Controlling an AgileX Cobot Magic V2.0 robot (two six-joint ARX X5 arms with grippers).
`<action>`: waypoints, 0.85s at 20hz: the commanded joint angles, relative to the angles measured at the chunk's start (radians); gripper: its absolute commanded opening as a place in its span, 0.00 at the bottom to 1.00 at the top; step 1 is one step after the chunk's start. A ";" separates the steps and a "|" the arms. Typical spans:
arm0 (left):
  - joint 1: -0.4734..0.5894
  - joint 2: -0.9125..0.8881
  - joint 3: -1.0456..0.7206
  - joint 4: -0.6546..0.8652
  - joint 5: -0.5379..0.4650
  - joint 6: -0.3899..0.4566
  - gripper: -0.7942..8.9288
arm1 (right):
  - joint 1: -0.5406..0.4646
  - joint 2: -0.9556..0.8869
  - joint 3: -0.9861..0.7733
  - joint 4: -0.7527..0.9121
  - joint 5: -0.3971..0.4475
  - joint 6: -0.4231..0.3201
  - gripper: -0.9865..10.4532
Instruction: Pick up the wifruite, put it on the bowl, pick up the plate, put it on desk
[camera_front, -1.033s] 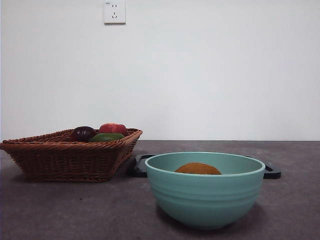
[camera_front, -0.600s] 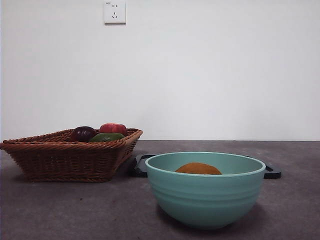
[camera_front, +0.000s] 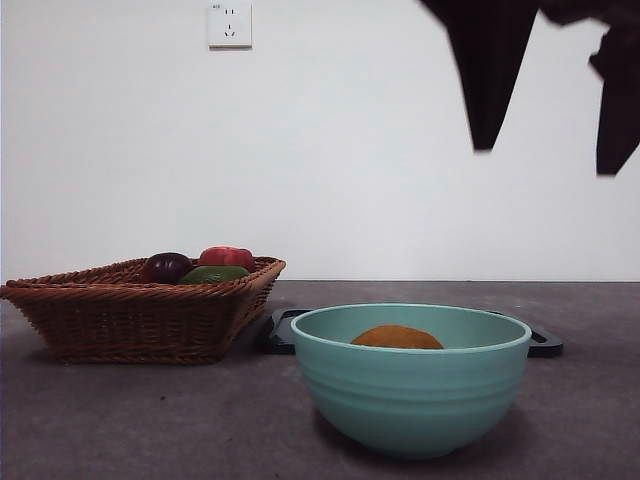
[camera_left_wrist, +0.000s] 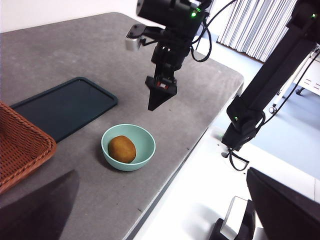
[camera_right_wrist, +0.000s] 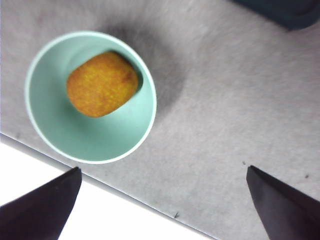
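wifruite (camera_right_wrist: 101, 84) already in bowl (camera_right_wrist: 60, 135); right tool (camera_front: 545, 150), jaws apart and empty, hangs above bowl; dark plate (camera_left_wrist: 65, 106) lies just beyond bowl.

Lighting: even, diffuse, bright indoor.
Wall (camera_front: 400, 150): near white, no glare.
Shadows: soft, under bowl (camera_front: 411, 390) and beside basket (camera_front: 130, 315) on table (camera_front: 120, 420).
Tool (camera_front: 545, 150), front view: black silhouette, detail lost.
Right wrist view: floor strip overexposed; fruit (camera_right_wrist: 102, 84) slightly soft.
Left wrist view: sharp.
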 joint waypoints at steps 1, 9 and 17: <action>-0.011 0.000 0.019 0.000 0.002 0.017 0.69 | 0.014 0.048 -0.019 0.023 0.004 -0.004 0.59; -0.011 0.000 0.019 -0.034 0.002 0.017 0.69 | -0.003 0.070 -0.220 0.283 -0.023 -0.008 0.59; -0.011 0.000 0.019 -0.032 0.002 0.018 0.69 | -0.014 0.072 -0.288 0.389 -0.023 0.037 0.55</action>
